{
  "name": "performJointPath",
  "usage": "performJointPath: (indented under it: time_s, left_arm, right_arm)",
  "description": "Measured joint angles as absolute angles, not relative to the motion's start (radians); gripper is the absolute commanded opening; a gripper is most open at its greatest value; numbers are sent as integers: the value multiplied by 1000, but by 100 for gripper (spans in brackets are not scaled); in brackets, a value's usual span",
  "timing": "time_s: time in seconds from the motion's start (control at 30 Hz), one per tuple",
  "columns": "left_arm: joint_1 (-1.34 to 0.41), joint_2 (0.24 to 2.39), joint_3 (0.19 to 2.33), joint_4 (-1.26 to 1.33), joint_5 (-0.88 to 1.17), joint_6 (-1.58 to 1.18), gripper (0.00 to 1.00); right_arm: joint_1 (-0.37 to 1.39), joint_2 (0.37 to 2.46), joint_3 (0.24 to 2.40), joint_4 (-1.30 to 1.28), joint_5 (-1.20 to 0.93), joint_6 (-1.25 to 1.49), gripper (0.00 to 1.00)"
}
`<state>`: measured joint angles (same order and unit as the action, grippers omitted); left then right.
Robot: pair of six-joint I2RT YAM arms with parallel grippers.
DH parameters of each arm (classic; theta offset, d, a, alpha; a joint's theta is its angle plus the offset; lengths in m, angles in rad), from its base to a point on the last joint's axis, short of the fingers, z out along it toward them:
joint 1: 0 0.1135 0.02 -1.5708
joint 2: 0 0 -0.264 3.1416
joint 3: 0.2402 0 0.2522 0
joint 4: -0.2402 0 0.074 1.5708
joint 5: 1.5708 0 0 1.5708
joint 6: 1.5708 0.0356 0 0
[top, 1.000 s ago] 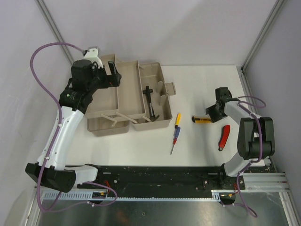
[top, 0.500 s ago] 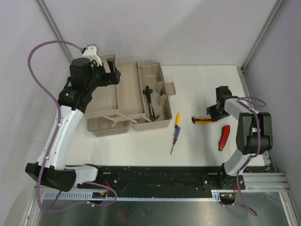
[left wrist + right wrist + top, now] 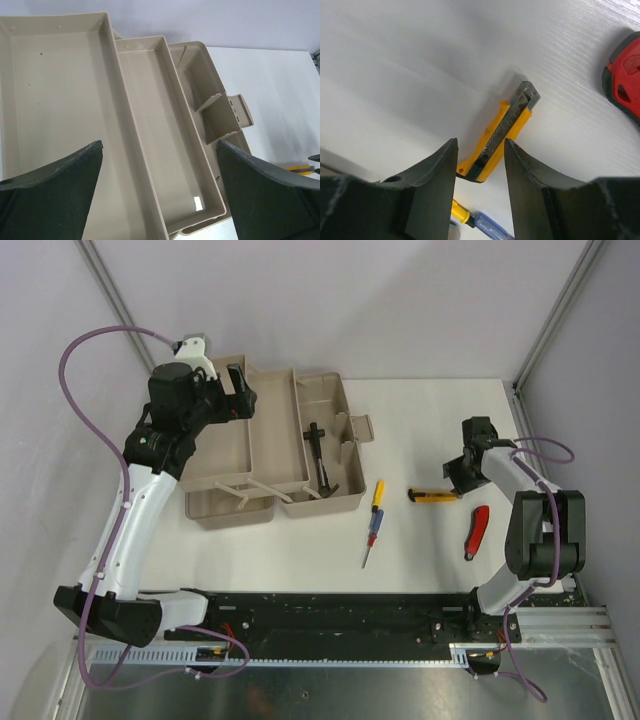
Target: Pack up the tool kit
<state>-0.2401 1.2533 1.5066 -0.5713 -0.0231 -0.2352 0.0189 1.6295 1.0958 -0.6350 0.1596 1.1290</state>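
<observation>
Toolbox shown open with only the hammer packed; screwdriver, knife and red tool are left on the desk; left fingers spread wide, right fingers parted astride the knife.

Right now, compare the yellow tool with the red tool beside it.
Colour: the yellow tool has a dark strip; the red tool is edged in black. Shape: the yellow tool is slim and straight, the red tool broader. Position: the yellow tool's end lies between the right gripper's open fingers; the red tool lies off to the side. Both lie flat on the white table, outside the toolbox.
</observation>
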Motion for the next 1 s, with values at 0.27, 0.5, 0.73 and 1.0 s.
performJointPath:
  time_s: [0.27, 0.5, 0.73, 1.0]
  left_arm:
    - [-240, 1255, 1506, -571, -23, -236, 99]
    - [-240, 1255, 1505, -571, -23, -236, 99]
    - [-240, 1255, 1505, -571, -22, -236, 99]
    - [-240, 1255, 1501, -571, -23, -235, 99]
  right_arm:
    - [33, 1639, 1100, -700, 134, 1163, 47]
    - [36, 1701, 1100, -707, 110, 1196, 56]
    - [36, 1761, 1113, -683, 105, 1204, 70]
    - [36, 1788, 1134, -677, 105, 1205, 51]
